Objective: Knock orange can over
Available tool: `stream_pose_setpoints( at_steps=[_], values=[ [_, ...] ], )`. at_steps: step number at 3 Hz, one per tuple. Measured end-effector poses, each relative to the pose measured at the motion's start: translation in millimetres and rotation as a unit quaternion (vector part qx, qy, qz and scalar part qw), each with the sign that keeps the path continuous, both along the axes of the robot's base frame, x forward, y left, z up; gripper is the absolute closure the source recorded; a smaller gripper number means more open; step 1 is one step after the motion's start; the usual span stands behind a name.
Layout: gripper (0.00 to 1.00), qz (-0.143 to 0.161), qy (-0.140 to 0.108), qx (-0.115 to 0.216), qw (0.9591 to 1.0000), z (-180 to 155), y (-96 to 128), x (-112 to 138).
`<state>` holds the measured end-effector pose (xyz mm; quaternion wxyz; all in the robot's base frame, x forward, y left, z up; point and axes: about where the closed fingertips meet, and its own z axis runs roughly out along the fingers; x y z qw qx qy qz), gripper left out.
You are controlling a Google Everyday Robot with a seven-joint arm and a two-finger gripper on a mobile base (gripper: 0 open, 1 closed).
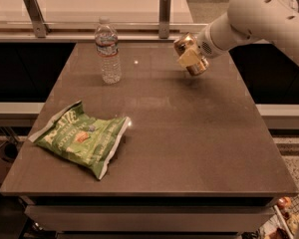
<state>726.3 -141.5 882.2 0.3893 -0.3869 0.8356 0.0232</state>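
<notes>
The orange can (pixel 199 67) is at the far right of the dark table (pixel 189 148), tilted, with its lower end close to the tabletop. My gripper (pixel 188 54) is closed on the can, at the end of the white arm (pixel 254 14) that reaches in from the upper right. The gripper hides part of the can, and I cannot tell whether the can touches the table.
A clear water bottle (pixel 108 50) stands upright at the far left of the table. A green chip bag (pixel 80 136) lies flat at the near left. A rail with metal posts (pixel 164 15) runs behind the far edge.
</notes>
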Motion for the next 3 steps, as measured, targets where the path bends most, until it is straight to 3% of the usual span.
stream_pose_setpoints(
  at_steps=[1, 2, 3],
  values=[
    [1.00, -0.002, 0.046, -0.040, 0.9981, -19.7, 0.4, 9.4],
    [1.00, -0.001, 0.083, -0.077, 0.9935, -36.2, 2.4, 17.7],
    [1.00, -0.001, 0.083, -0.077, 0.9935, -35.3, 2.4, 17.7]
  ],
)
